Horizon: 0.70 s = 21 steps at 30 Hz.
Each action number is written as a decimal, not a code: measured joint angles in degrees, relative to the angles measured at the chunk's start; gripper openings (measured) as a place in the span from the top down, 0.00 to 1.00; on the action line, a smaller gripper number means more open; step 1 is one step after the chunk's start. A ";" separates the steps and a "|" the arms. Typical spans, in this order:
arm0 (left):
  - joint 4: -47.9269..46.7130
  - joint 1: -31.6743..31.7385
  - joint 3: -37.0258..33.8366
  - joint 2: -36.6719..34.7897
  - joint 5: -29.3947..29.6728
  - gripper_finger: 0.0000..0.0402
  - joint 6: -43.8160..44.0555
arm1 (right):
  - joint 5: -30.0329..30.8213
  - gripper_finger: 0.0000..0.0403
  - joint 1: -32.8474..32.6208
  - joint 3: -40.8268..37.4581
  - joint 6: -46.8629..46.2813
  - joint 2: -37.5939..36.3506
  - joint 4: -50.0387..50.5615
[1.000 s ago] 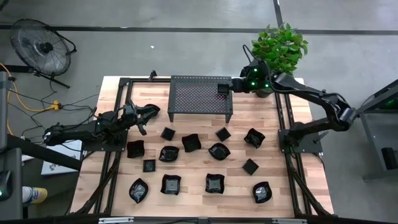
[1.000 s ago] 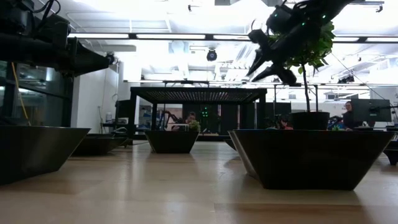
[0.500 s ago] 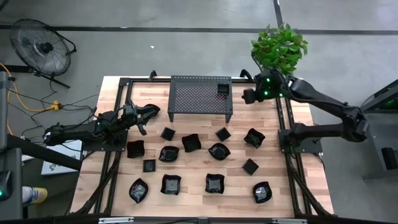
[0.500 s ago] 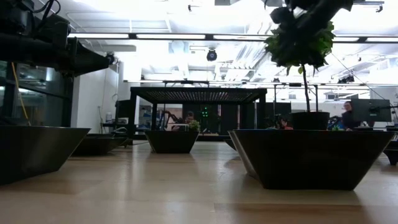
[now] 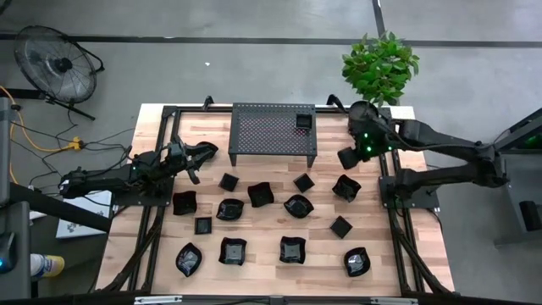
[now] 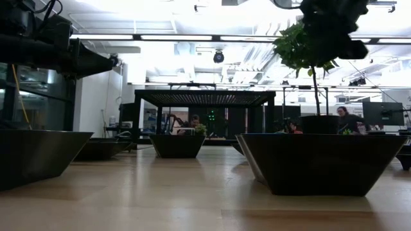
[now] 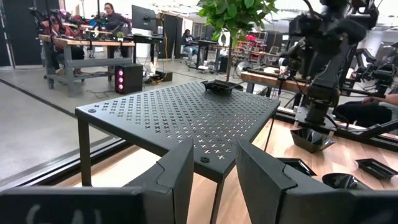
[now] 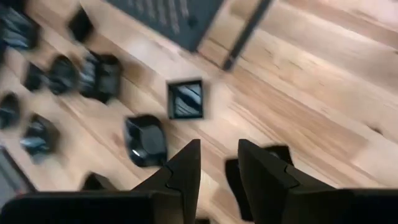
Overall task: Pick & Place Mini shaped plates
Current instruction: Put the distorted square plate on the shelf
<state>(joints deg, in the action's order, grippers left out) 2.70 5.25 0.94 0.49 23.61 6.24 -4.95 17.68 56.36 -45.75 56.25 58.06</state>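
The right gripper [image 5: 348,158] is hovering at the right of centre in the high view, just beyond the perforated rack's [image 5: 271,130] right end and above a wavy plate [image 5: 345,187]; its fingers [image 8: 184,167] are standing narrowly apart with nothing between them. One small square plate [image 5: 302,122] is sitting on the rack's upper right corner. The other mini shaped plates [image 5: 258,194] are lying scattered over the wooden table [image 5: 262,267] across the frame's lower middle. The left gripper [image 5: 201,155] is waiting at the left of the rack, its fingers [image 7: 179,173] slightly parted and empty. The potted plant [image 5: 381,61] is standing at the upper right.
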 joint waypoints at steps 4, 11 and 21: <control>0.00 0.01 -0.01 0.01 0.00 0.71 0.00 | 3.34 0.74 -4.00 0.00 -2.29 0.00 4.86; 0.00 -0.01 0.00 0.00 -0.02 0.71 0.01 | 10.41 0.74 -9.71 0.00 -4.85 1.32 10.73; 0.00 0.01 0.01 0.00 -0.02 0.71 0.01 | 10.57 0.75 -15.50 0.00 -7.59 11.34 13.67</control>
<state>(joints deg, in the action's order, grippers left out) 2.70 5.26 0.94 0.49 23.59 6.25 5.63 2.18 56.36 -53.33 67.59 71.72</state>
